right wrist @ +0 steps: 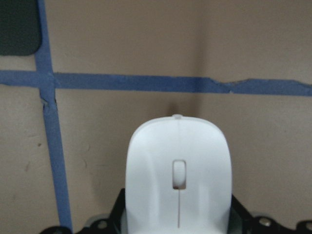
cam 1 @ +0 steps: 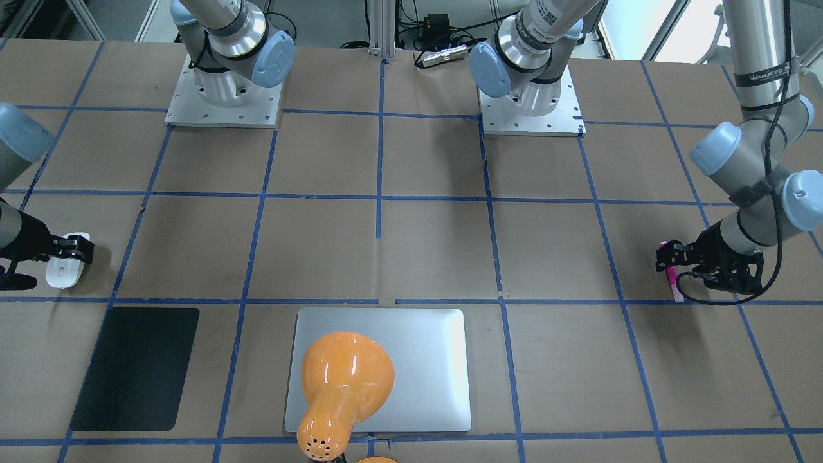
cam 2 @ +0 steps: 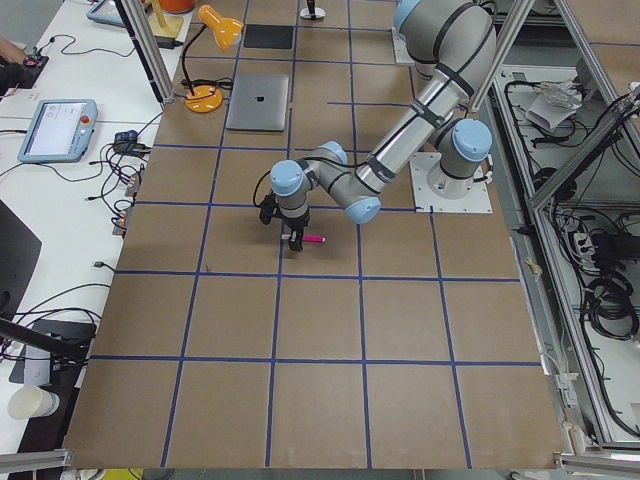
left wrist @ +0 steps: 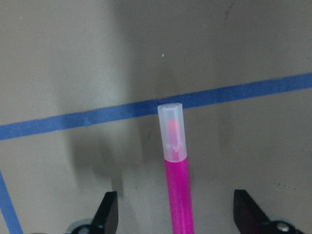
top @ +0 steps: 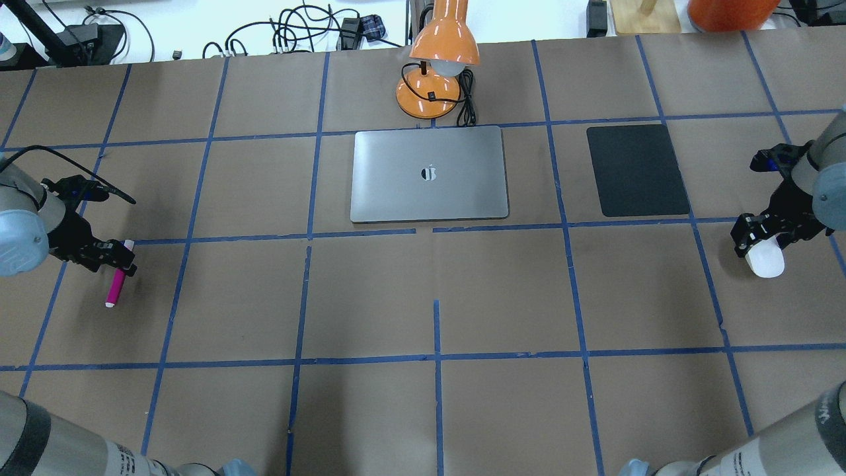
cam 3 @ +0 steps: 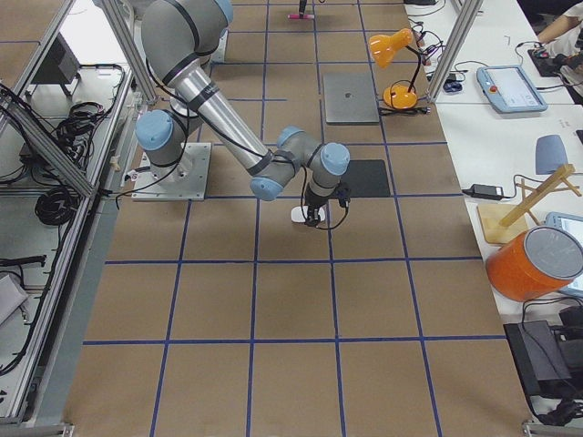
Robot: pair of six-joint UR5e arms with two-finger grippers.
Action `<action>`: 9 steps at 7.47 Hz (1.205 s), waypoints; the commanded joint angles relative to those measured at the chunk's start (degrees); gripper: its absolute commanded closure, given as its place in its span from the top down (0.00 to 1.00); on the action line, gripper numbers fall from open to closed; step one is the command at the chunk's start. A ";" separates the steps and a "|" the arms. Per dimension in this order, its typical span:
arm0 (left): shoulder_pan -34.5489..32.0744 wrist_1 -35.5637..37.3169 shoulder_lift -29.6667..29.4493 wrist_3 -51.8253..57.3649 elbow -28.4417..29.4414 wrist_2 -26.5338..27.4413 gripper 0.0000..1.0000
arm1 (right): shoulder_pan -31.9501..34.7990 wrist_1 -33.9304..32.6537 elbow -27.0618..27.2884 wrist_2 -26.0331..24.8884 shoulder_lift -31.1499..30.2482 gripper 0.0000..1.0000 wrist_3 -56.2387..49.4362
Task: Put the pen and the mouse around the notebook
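The magenta pen (top: 116, 285) lies on the brown table at the robot's far left, with its pale cap (left wrist: 171, 131) pointing away from the wrist. My left gripper (top: 115, 258) is open and low over it, a finger (left wrist: 108, 214) on each side, clear of the barrel. At the far right the white mouse (top: 767, 262) rests on the table. My right gripper (top: 757, 244) is closed on its rear half, and the mouse (right wrist: 178, 170) fills the gap between the fingers. The silver notebook (top: 429, 195) lies closed at the table's far middle, distant from both.
A black mat (top: 638, 170) lies right of the notebook, close to the mouse. An orange desk lamp (top: 436, 59) stands just behind the notebook, its head hanging over the lid (cam 1: 344, 379). Blue tape lines grid the table.
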 commanded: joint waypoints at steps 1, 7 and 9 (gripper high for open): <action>0.00 -0.07 -0.47 -0.04 0.29 0.10 0.52 | 1.39 2.81 -4.49 0.25 -0.98 0.00 1.40; 0.53 -3.14 1.18 -2.85 1.43 1.59 0.00 | 20.99 4.68 -18.58 5.44 11.58 0.00 22.24; 0.18 -10.47 1.90 -9.41 6.60 2.04 0.00 | 20.91 4.57 -19.10 5.08 12.54 0.20 22.68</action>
